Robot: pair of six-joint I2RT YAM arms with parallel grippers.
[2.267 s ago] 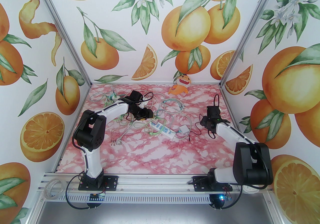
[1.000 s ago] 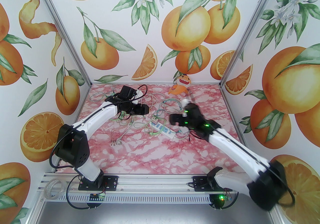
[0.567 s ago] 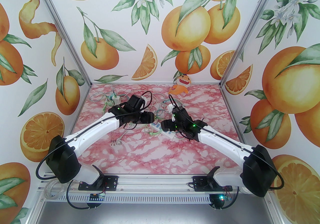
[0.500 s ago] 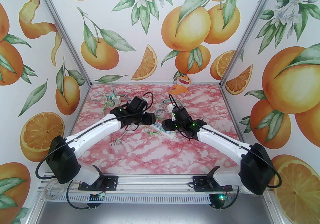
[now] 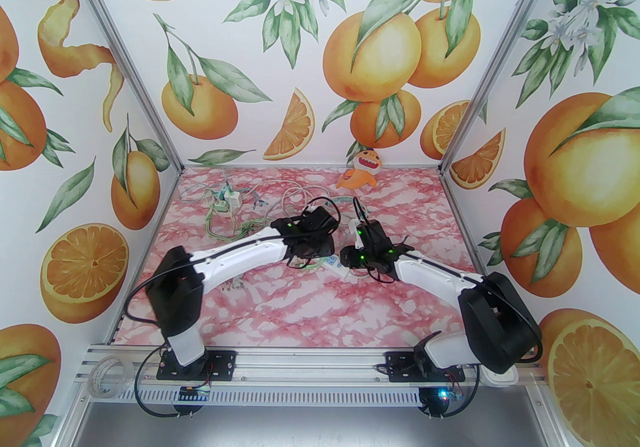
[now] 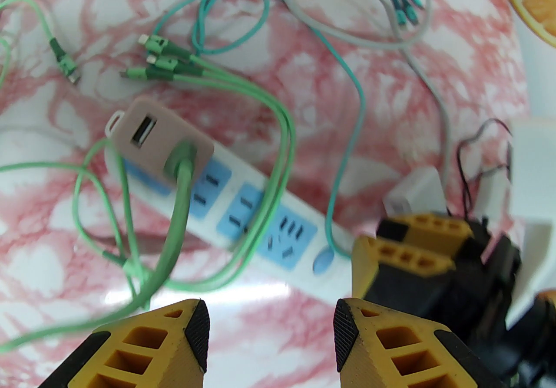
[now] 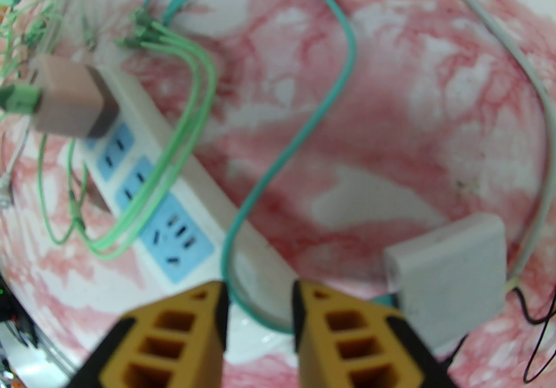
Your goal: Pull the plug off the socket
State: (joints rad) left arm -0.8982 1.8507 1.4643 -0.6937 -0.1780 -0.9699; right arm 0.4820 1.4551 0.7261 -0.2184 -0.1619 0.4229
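While peering down at the pink marble bench (image 5: 300, 315): one white socket strip (image 7: 204, 199) lying flat near the middle, with one pinkish plug (image 6: 160, 143) still pushed into the end away from the switch. Two little slots on the plug's face, one empty, one filled by one light green cable (image 6: 178, 204). Three blue outlet patches bare along the strip, a fourth partly under the plug, and one blue oval switch (image 6: 323, 260) at the other end. Two arms reaching in, one from each side. Left end effector (image 6: 269, 321) hanging near the strip, two yellow fingers wide apart, nothing between them, not touching the plug. Right end effector (image 7: 259, 291) down at the switch end, two fingers a little apart, with the strip's end and one teal cable (image 7: 343, 73) in the gap; cannot tell whether pressing on the strip or not. Also one grey cable (image 7: 525, 73) curling past, one small white box (image 7: 451, 273) just beside the right fingers, and one orange toy (image 5: 361, 167) at the back of the bench.
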